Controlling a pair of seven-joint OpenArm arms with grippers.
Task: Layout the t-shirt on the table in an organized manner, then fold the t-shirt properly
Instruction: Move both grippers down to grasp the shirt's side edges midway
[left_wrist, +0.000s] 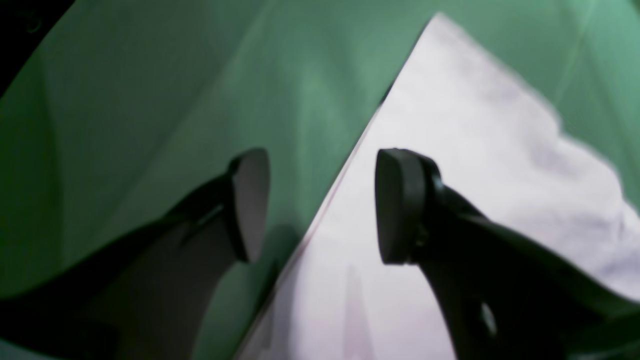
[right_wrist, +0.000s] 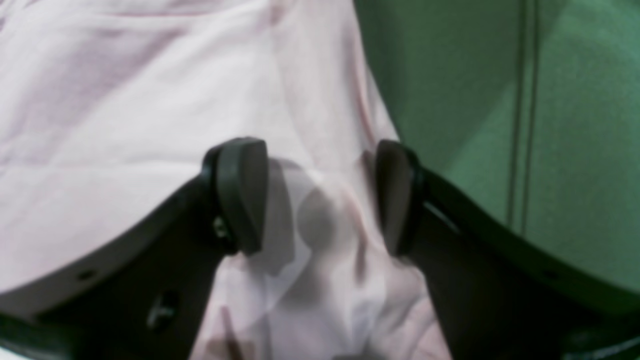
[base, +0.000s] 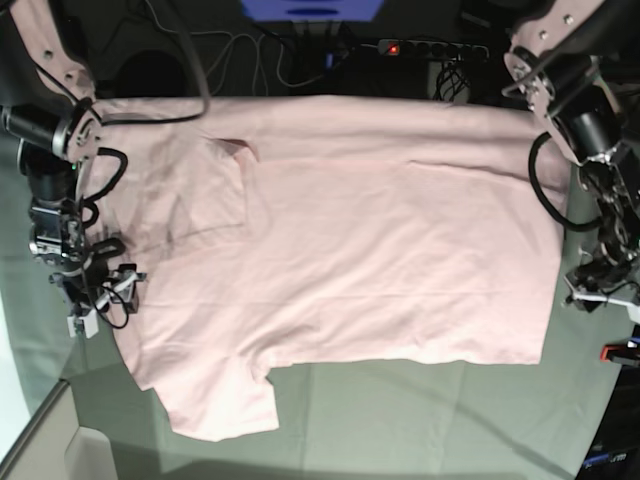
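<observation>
Your left gripper (left_wrist: 320, 205) stands with its pads apart and nothing between them, straddling the straight hem edge of the t-shirt (left_wrist: 450, 150): the pad at 9 o'clock hangs over green cloth, the pad at 3 o'clock over pink fabric. The hem runs from 7 o'clock up to a corner near 1 o'clock in the left wrist view.

Your right gripper (right_wrist: 320, 197) is likewise parted, both pads over a rumpled fold of pink fabric; whether they touch it, you cannot tell. The shirt's edge slants away at 1 o'clock, with bare green cloth of the table (right_wrist: 550, 125) filling the 3 o'clock side.

No lettering or brand can be read anywhere on the shirt in these views; the side facing up is plain pink.

From the base camera, your left arm (base: 600, 200) bends down along the 3 o'clock edge of the frame, its gripper beside the shirt's hem. Your right arm (base: 60, 200) drops along the 9 o'clock edge, its cabled wrist at the shirt's shoulder end.

The shirt lies spread flat and sideways across the middle of the table, one sleeve jutting toward 7 o'clock, the other folded over the body near 11 o'clock. Open green cloth stretches along the 6 o'clock side. A red-and-black clamp (base: 620, 352) sits at 4 o'clock, a power strip (base: 430, 47) at 12 o'clock.
</observation>
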